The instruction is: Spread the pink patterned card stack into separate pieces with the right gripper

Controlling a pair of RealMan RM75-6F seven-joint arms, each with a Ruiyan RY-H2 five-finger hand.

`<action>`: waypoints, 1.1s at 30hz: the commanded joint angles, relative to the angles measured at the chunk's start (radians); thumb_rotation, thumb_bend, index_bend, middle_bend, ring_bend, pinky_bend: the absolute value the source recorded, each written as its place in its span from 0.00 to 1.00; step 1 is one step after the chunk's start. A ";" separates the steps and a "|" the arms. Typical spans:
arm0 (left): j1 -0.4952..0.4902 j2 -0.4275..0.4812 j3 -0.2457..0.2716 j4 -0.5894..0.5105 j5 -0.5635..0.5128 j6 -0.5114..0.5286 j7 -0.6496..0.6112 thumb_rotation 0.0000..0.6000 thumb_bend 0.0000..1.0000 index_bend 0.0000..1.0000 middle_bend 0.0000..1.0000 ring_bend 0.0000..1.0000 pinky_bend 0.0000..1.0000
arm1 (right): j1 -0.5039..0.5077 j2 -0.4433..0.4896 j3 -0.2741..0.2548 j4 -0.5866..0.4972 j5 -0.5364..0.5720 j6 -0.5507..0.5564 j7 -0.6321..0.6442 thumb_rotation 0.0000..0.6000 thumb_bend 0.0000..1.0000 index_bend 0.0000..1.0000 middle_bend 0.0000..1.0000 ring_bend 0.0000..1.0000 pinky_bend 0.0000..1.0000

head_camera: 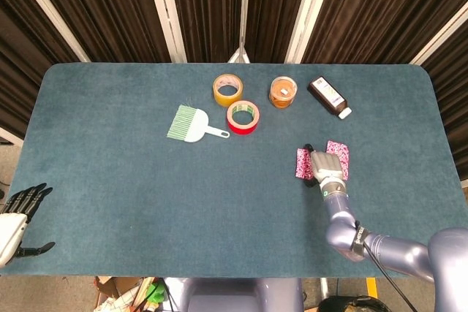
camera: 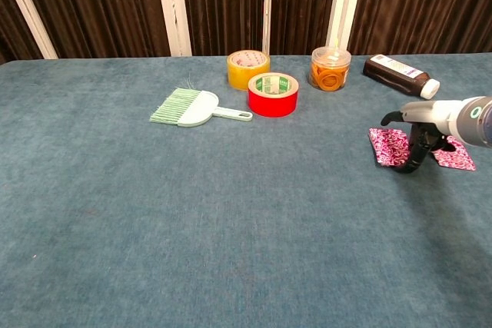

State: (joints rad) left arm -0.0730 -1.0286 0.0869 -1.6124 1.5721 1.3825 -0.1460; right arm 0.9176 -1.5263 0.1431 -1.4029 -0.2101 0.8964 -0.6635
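The pink patterned cards lie on the teal table [head_camera: 110, 151] as two visible patches. One pink patch [head_camera: 302, 164] [camera: 390, 147] shows left of my right hand [head_camera: 325, 168] [camera: 421, 134]; the other pink patch [head_camera: 338, 157] [camera: 455, 157] shows on its right. The right hand reaches down between them, dark fingertips [camera: 409, 165] touching the cards, thumb sticking out to the left. The part of the stack beneath the hand is hidden. My left hand [head_camera: 17, 215] hangs off the table's near left corner, fingers apart and empty.
Along the far side stand a yellow tape roll [head_camera: 228, 89] [camera: 247, 69], a red tape roll [head_camera: 243, 116] [camera: 273, 94], an orange-filled jar [head_camera: 283, 91] [camera: 330, 68] and a lying brown bottle [head_camera: 328, 97] [camera: 400, 74]. A green hand brush [head_camera: 191, 124] [camera: 192, 107] lies left of the tapes.
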 commanded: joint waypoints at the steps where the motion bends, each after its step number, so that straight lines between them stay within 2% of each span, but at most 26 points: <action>1: 0.000 0.000 0.000 -0.001 0.001 0.001 0.002 1.00 0.04 0.00 0.00 0.00 0.00 | 0.003 0.002 -0.001 0.005 0.009 -0.007 -0.006 1.00 0.32 0.00 0.89 0.89 0.83; 9: -0.001 0.000 0.001 -0.003 0.000 -0.002 0.005 1.00 0.04 0.00 0.00 0.00 0.00 | 0.004 0.006 0.000 0.009 0.020 -0.012 -0.009 1.00 0.32 0.01 0.89 0.89 0.83; 16: 0.000 0.000 0.001 -0.003 0.002 0.000 0.004 1.00 0.04 0.00 0.00 0.00 0.00 | 0.005 0.006 0.001 0.016 0.034 -0.017 -0.010 1.00 0.32 0.25 0.89 0.89 0.83; 22: 0.001 0.000 0.002 -0.002 0.003 0.002 0.002 1.00 0.04 0.00 0.00 0.00 0.00 | 0.002 0.003 0.002 0.023 0.030 -0.018 -0.003 1.00 0.31 0.41 0.89 0.89 0.83; 29: 0.001 -0.001 0.002 -0.002 0.004 0.003 0.003 1.00 0.04 0.00 0.00 0.00 0.00 | -0.005 0.016 0.014 -0.001 0.004 -0.001 0.015 1.00 0.32 0.49 0.89 0.89 0.83; 33: 0.001 -0.001 0.001 -0.002 0.004 0.004 0.004 1.00 0.04 0.00 0.00 0.00 0.00 | -0.008 0.034 0.022 -0.028 -0.005 0.010 0.022 1.00 0.32 0.50 0.89 0.89 0.83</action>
State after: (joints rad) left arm -0.0715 -1.0298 0.0881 -1.6143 1.5763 1.3866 -0.1423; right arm 0.9108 -1.4968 0.1623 -1.4254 -0.2121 0.9026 -0.6434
